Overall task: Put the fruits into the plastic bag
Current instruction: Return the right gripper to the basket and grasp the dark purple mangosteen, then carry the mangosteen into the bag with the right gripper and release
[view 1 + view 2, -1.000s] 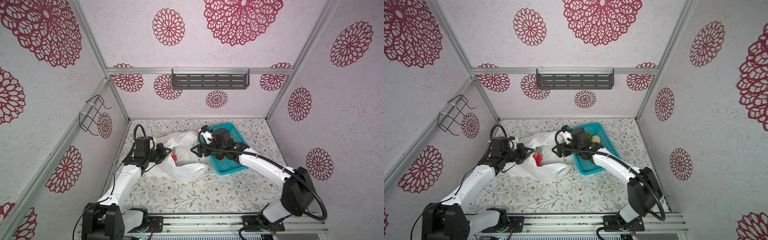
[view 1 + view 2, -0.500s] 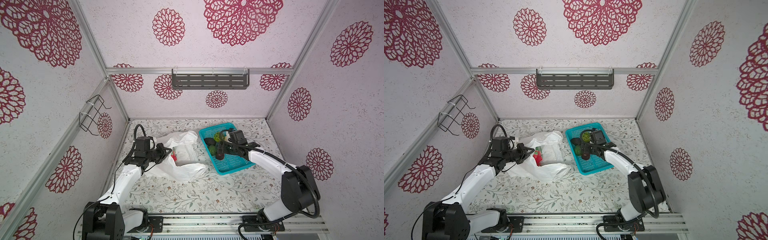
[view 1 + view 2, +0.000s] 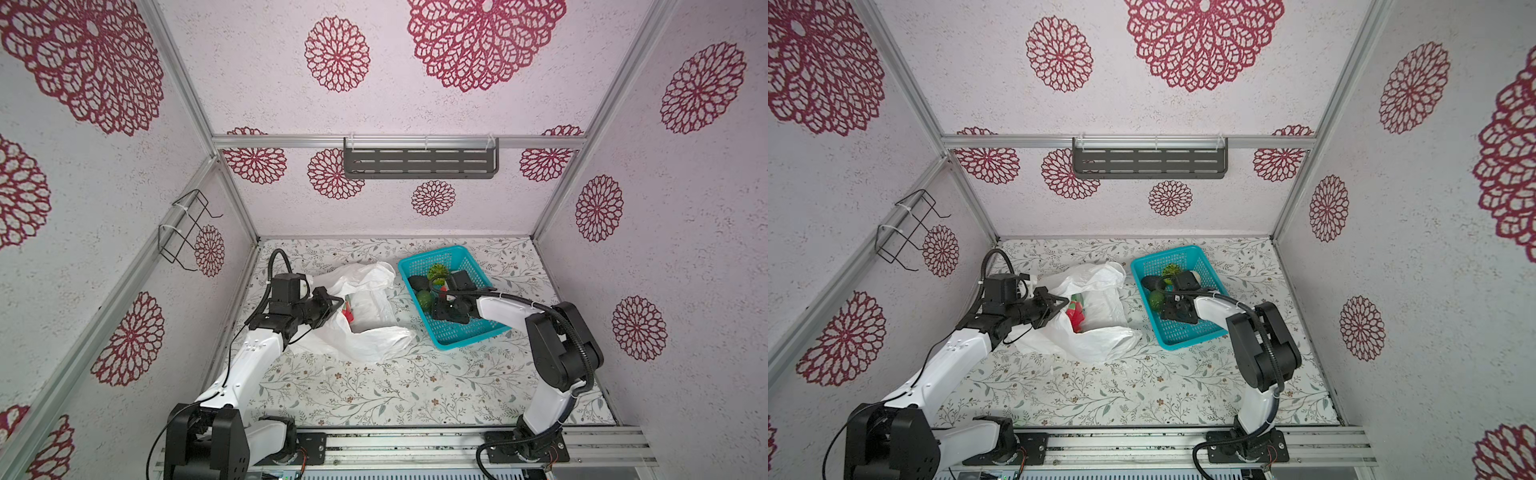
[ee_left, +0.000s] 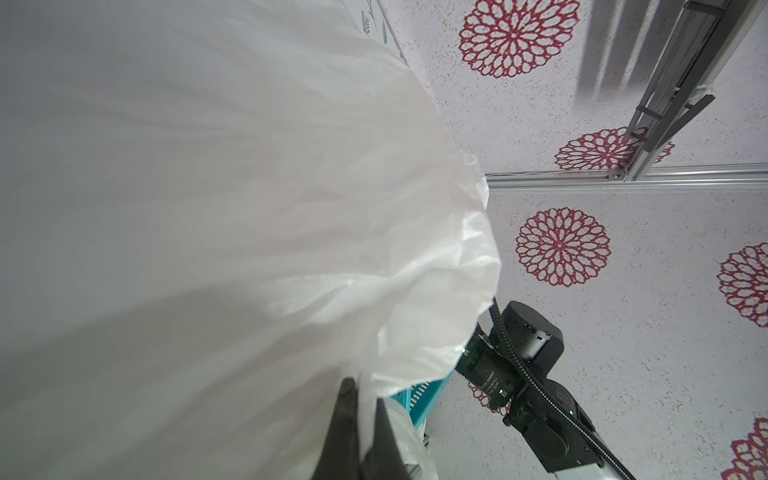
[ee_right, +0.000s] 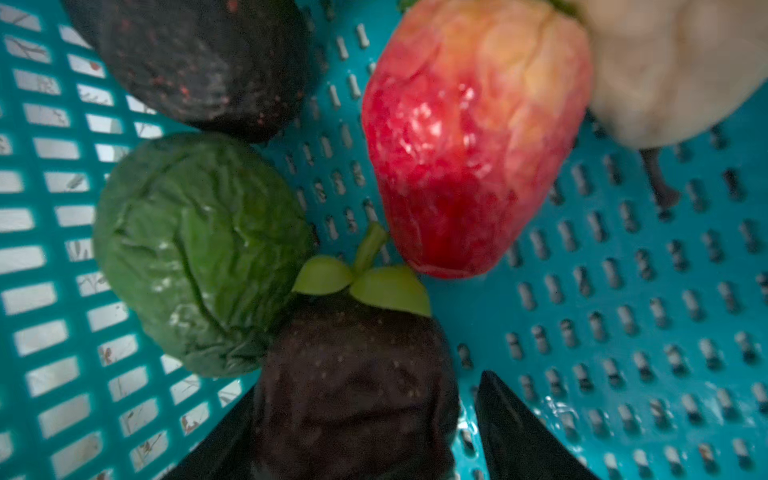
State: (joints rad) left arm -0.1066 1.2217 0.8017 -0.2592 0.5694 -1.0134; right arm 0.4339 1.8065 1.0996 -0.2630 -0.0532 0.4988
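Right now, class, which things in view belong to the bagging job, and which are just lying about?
Job: plastic bag, red piece inside it; in teal basket: purple fruit, green fruit, red fruit, avocado, beige lump.
Lying about: grey wall shelf, wire rack.

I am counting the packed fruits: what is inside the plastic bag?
Inside the plastic bag, red fruit with a green part shows through its open mouth. Crinkled folds cover the rest.
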